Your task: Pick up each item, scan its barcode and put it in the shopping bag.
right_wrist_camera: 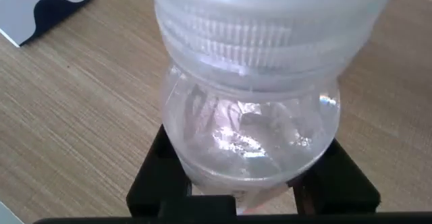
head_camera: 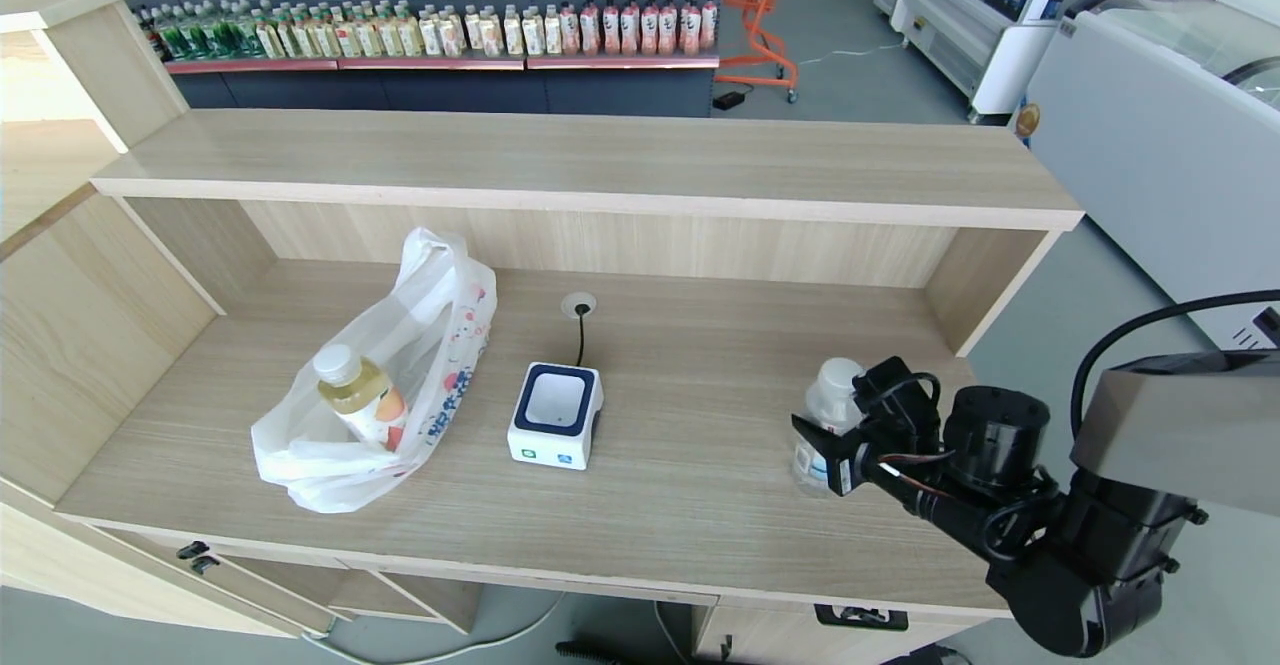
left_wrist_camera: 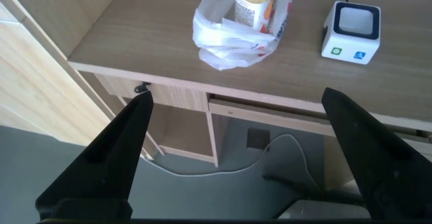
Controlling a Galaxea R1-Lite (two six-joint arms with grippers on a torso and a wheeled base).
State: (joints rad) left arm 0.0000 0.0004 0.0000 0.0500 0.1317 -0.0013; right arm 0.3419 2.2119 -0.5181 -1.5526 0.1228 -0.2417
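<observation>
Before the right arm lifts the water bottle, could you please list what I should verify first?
1. Right gripper closed on water bottle: ok.
2. Water bottle upright on counter: ok.
3. Scanner window uncovered: ok.
4. Barcode side of water bottle: cannot tell.
5. Shopping bag mouth open, tea bottle already inside: ok.
6. Left gripper open, clear of counter: ok.

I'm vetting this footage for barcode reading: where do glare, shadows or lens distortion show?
Head view: the straight edges of the light wooden counter bow slightly. Right wrist view: bright glints on the clear plastic bottle. Left wrist view: the left gripper reads dark.
</observation>
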